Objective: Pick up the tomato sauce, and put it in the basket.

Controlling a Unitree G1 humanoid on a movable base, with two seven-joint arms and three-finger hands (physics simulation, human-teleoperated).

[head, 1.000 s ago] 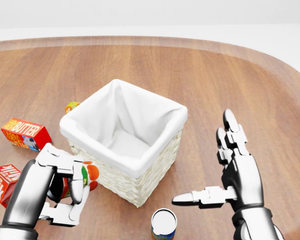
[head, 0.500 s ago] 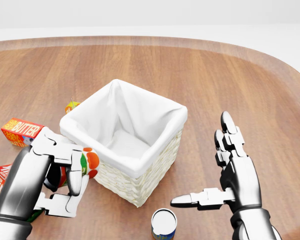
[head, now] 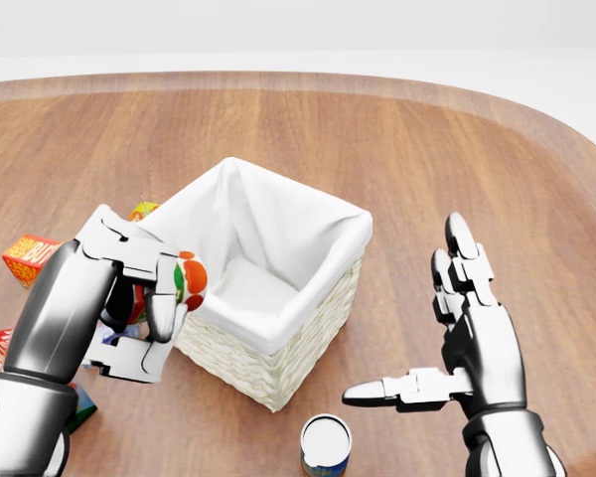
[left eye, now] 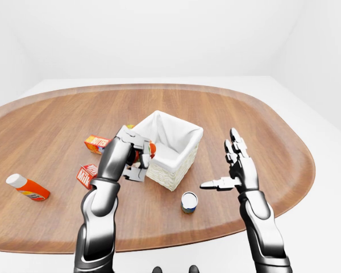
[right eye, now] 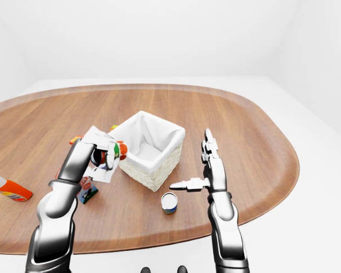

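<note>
The tomato sauce (head: 187,280) is pinched in the left hand (head: 119,298) beside the basket (head: 308,298). "BUTTER" is read on a box (left eye: 96,143); the right hand (head: 472,338) is spread.

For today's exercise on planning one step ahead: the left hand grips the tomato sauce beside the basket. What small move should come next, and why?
Probably carry the left hand a little further to the view's right and slightly up, so the tomato sauce clears the rim. In the head view the can sits just outside the basket, against its white-lined left edge, not yet over the opening. The right hand is open and apart, so nothing blocks the way.
</note>
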